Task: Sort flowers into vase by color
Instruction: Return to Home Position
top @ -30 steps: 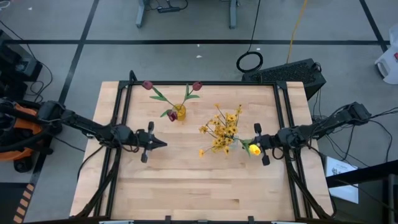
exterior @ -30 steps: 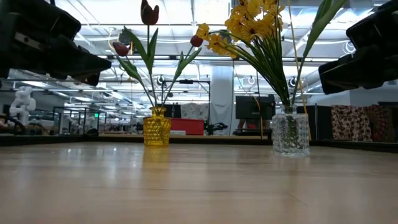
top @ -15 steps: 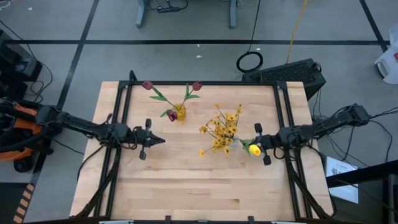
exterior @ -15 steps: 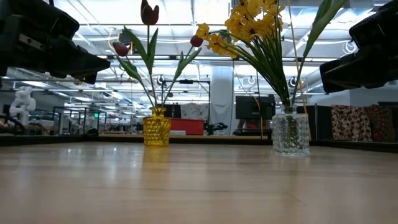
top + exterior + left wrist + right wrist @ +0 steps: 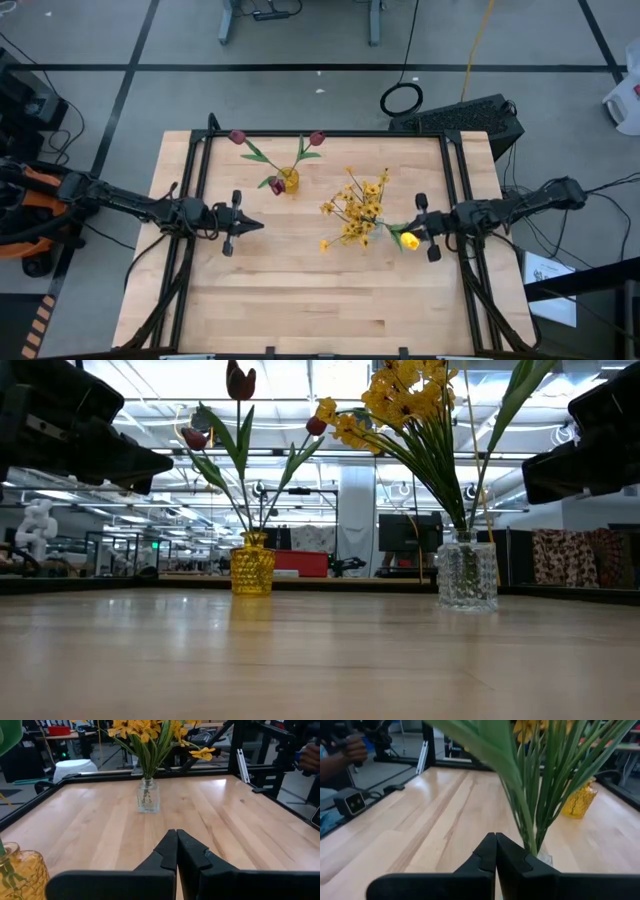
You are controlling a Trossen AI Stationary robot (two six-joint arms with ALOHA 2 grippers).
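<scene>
A yellow glass vase (image 5: 252, 568) at the far left of the table holds three dark-red tulips (image 5: 276, 186) by their stems. A clear glass vase (image 5: 467, 570) near the middle holds sprays of small yellow blossoms (image 5: 355, 208) and a yellow tulip (image 5: 409, 240). My left gripper (image 5: 262, 224) hovers shut over the bare table left of both vases, pointing at the clear vase (image 5: 148, 796). My right gripper (image 5: 495, 839) is shut too, level, just right of the clear vase's green stems (image 5: 535, 815), and holds nothing. In the high view the yellow tulip's head covers its fingertips.
A black metal frame (image 5: 200, 150) runs along the table's left, far and right sides. Bare wooden tabletop (image 5: 320, 300) lies toward the near edge. A person's hand (image 5: 355, 747) shows beyond the table's edge, and cables lie on the floor behind the table.
Both arms have drawn back a little, each gripper staying shut. The left one has gone toward the table's left edge and the right one toward the right edge, away from the clear vase. The flowers and vases have not moved.
</scene>
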